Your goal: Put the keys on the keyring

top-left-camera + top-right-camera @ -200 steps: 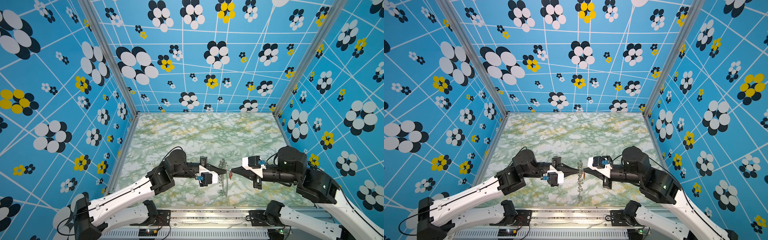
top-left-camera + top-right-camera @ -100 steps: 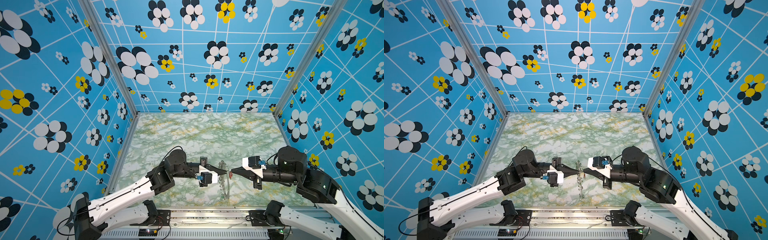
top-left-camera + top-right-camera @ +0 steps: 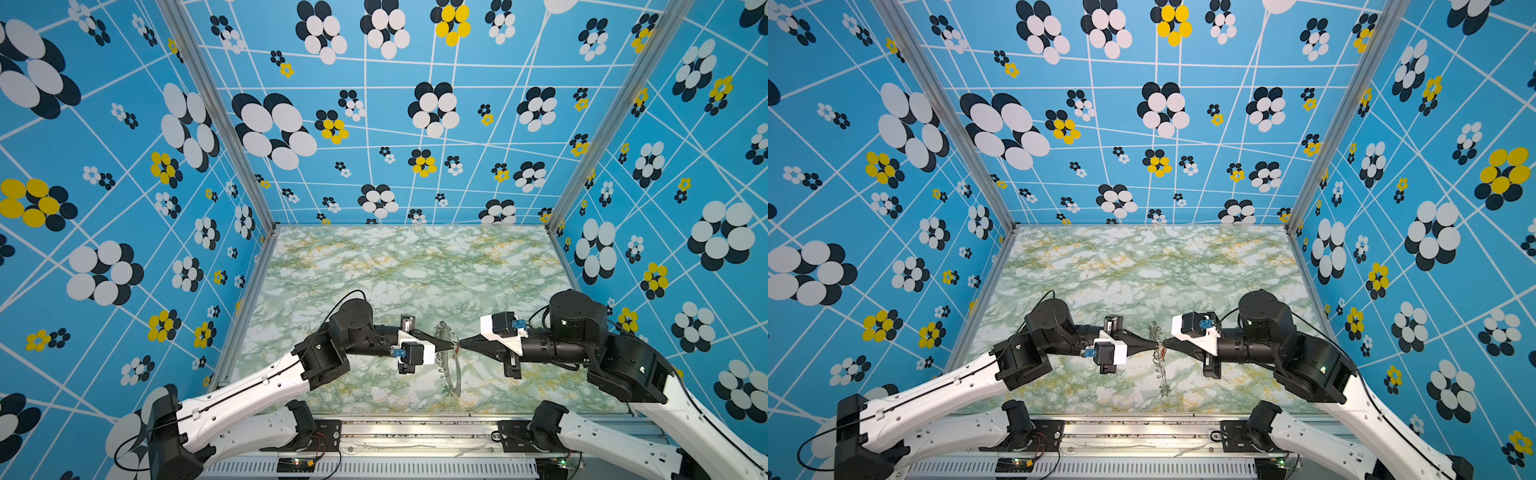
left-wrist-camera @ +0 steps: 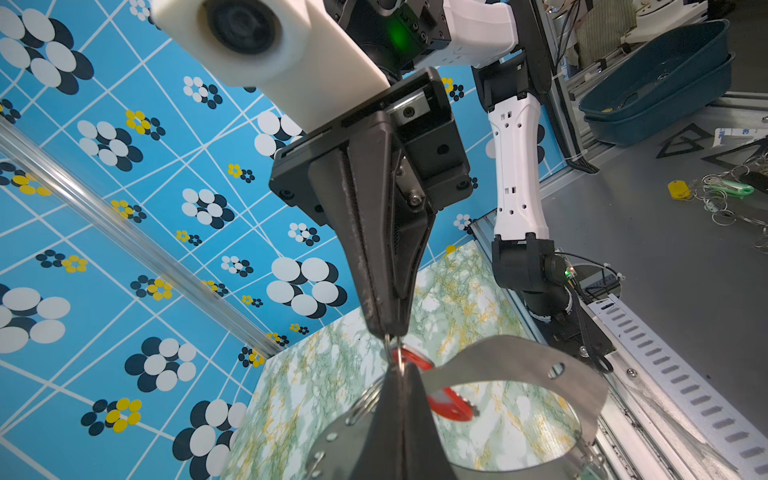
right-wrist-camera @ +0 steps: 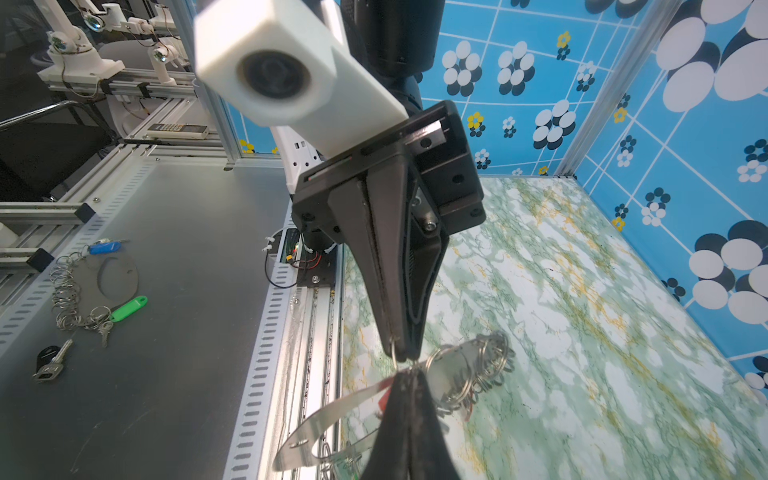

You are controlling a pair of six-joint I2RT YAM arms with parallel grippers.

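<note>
Above the marble table my left gripper (image 3: 452,345) and right gripper (image 3: 462,344) meet tip to tip, both shut. Between them hangs the keyring (image 3: 456,378), a grey metal crescent plate (image 4: 519,357) edged with silver rings (image 5: 478,365), tilted on edge. My left gripper (image 4: 401,370) pinches the keyring at its ringed edge. My right gripper (image 5: 409,374) pinches a small wire loop (image 4: 388,345) right at that spot. Of the keys only a red tag (image 4: 451,401) shows, dangling from the loop behind the plate. Whether loop and ring are linked is hidden by the fingertips.
Blue flowered walls (image 3: 124,208) close in the marble table (image 3: 395,270) on three sides, and a metal rail (image 3: 415,419) runs along its front edge. Outside the cell, a grey bench holds another ring plate with a green tag (image 5: 129,308), loose keys and stacked blue bins (image 4: 656,83).
My right gripper has crept a little to the left, closing the small gap to the left gripper's tip. Both stay shut and the keyring hangs as before.
</note>
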